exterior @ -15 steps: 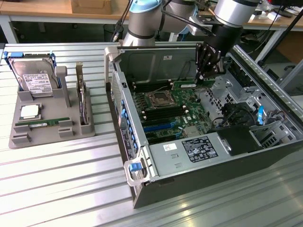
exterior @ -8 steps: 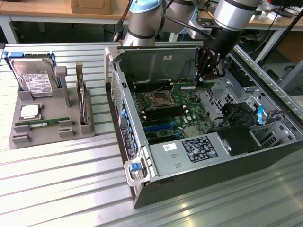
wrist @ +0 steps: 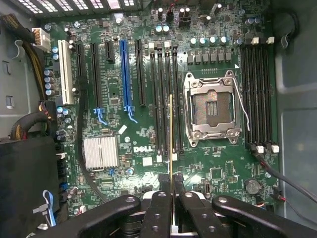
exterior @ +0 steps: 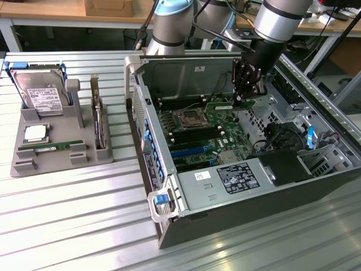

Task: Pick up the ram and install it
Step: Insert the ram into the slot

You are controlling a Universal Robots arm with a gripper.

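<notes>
My gripper (exterior: pixel 243 101) hangs inside the open computer case (exterior: pixel 169 186), over the green motherboard (exterior: pixel 223 127), and is shut on the ram (exterior: pixel 219 105), a thin green stick. In the wrist view the ram (wrist: pixel 171 134) shows edge-on as a narrow gold line reaching out from between the black fingers (wrist: pixel 159 203). It runs along the black memory slots (wrist: pixel 163 99) beside the empty processor socket (wrist: pixel 212 106), still above them. The gripper (wrist: pixel 172 187) itself grips the stick near its middle.
A grey holder (exterior: pixel 56 149) on the exterior view's left carries a hard drive (exterior: pixel 39 93), a square silver processor (exterior: pixel 35 134), another green stick (exterior: pixel 45 148) and an upright card (exterior: pixel 98 121). Cables (wrist: pixel 81 148), a heatsink (wrist: pixel 100 152) and blue and black expansion slots (wrist: pixel 125 74) crowd the board.
</notes>
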